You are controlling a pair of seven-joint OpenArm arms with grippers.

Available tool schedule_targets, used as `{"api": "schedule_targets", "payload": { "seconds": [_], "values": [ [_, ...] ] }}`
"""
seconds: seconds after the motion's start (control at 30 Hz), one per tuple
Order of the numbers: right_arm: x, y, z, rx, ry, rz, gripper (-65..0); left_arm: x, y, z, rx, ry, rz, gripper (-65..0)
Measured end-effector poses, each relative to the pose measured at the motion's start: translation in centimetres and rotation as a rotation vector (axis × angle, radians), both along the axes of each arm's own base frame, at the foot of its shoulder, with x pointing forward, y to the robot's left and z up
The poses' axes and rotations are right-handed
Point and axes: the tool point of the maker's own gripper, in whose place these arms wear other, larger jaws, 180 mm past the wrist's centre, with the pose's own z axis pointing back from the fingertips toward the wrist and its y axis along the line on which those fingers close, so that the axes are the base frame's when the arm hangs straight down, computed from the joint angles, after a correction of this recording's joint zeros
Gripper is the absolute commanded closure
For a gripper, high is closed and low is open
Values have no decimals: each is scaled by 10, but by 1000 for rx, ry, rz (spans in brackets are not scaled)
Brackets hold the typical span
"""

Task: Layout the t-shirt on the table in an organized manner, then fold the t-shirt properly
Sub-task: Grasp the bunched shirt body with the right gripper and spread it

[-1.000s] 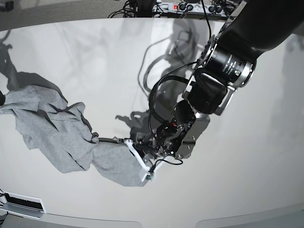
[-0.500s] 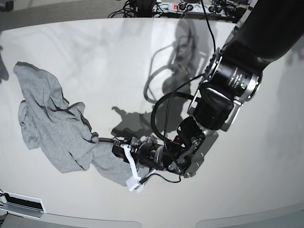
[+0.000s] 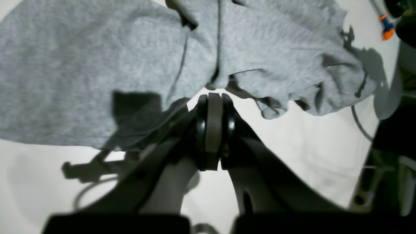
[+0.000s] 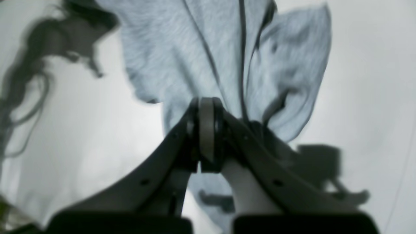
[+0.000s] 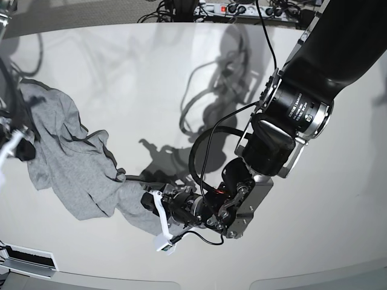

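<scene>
The heather-grey t-shirt point(image 5: 66, 157) lies crumpled on the left of the white table point(image 5: 151, 78), plain side up. In the base view my left gripper point(image 5: 147, 201) hovers above the shirt's lower right end. Up close, the left gripper point(image 3: 209, 96) is shut, with the t-shirt point(image 3: 97, 65) lying below its empty tips. My right gripper point(image 5: 18, 145) is at the shirt's left edge, partly cut off by the frame. The right wrist view shows the right gripper point(image 4: 206, 99) shut, with the t-shirt point(image 4: 182, 48) lying below its empty tips.
A power strip with cables point(image 5: 242, 9) runs along the far edge of the table. A black cable loop point(image 5: 199, 157) hangs off my left arm above the tabletop. A white and black fixture point(image 5: 27, 260) sits at the front left corner.
My right gripper has come in at the shirt's left edge and shut above it. The shirt's upper left part has shifted toward the back. The left wrist has risen slightly, staying shut.
</scene>
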Motion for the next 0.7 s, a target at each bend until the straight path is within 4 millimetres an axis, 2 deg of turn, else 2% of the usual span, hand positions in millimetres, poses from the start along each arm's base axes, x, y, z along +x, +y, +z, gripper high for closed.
{"api": "schedule_targets", "payload": {
  "seconds": [0.1,0.2,0.3,0.37,0.53,0.6,0.7],
  "values": [
    [23,24,-4,-85,-19,61,0,0,15,-10,93,-4,-22,0],
    [50,43,-4,-101,-53,29,0,3,34,-14,144,12,-16,0],
    [73,65,-6,-49,-75,33,0,16,50,-2,116,26,22,0],
    [87,79,-15,-23,-71,29,0,26,66,7,116,24,48,0],
    [117,86,-49,0,-20,-94,0,47,110,24,124,15,118,0],
    [125,87,-60,3,-15,-124,0,54,131,27,153,5,144,0],
    [125,95,-78,-18,9,-122,0,62,159,32,175,-10,183,0]
  ]
}}
